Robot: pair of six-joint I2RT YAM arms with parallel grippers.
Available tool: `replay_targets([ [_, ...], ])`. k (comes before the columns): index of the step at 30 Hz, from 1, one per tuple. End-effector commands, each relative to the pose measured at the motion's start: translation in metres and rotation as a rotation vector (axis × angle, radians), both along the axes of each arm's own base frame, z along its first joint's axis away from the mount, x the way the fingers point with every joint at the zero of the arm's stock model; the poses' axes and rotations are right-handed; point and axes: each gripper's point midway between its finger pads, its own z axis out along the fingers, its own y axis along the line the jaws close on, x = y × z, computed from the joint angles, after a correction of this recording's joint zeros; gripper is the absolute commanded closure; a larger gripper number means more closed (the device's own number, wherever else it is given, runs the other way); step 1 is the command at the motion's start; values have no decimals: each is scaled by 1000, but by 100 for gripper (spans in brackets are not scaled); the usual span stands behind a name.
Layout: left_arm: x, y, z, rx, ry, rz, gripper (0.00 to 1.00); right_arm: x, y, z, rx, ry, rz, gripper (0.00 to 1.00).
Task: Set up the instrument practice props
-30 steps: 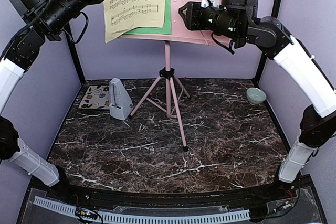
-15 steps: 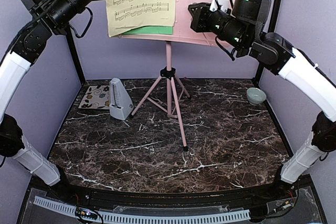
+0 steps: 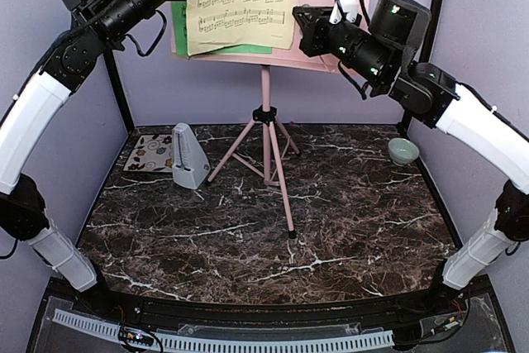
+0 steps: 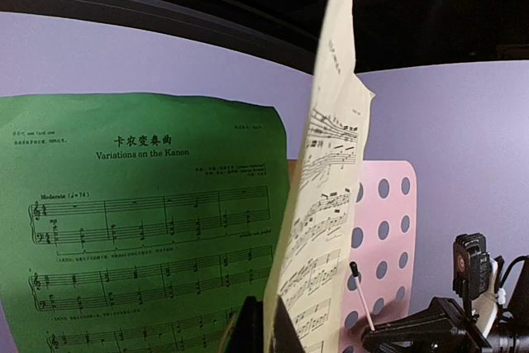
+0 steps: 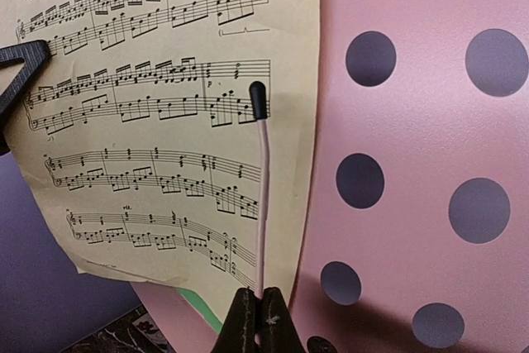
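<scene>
L claw [image 4: 264,324] mostly off-frame, btm.

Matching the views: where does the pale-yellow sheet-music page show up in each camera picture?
Top external: pale-yellow page at top centre, on the pink hole-dotted desk.
Left wrist: nearly edge-on, a tall strip at centre, right of the green page.
Right wrist: fills the left half, behind the pink holder wire.
Shared landmark: that desk, its holes showing right of the page in every view.
</scene>
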Motion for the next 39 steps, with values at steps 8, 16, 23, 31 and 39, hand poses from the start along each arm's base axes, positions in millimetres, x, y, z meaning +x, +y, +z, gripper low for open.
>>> replay_targets([
  [8, -9, 14, 23, -105, -46, -31, 100, -17, -20, 31, 62, -112, 6, 100],
  [16, 1, -11, 19, -164, -35, -123, 100, -20, -18, 35, 55, -135, 26, 100],
  [23, 7, -38, 10, -185, -16, -229, 100, -21, -16, 33, 48, -141, 36, 100],
  [31, 17, -56, 6, -196, -6, -278, 100, -23, -15, 33, 40, -148, 45, 100],
  [39, 17, -75, 8, -173, -54, -344, 100, -24, -11, 30, 23, -155, 56, 100],
])
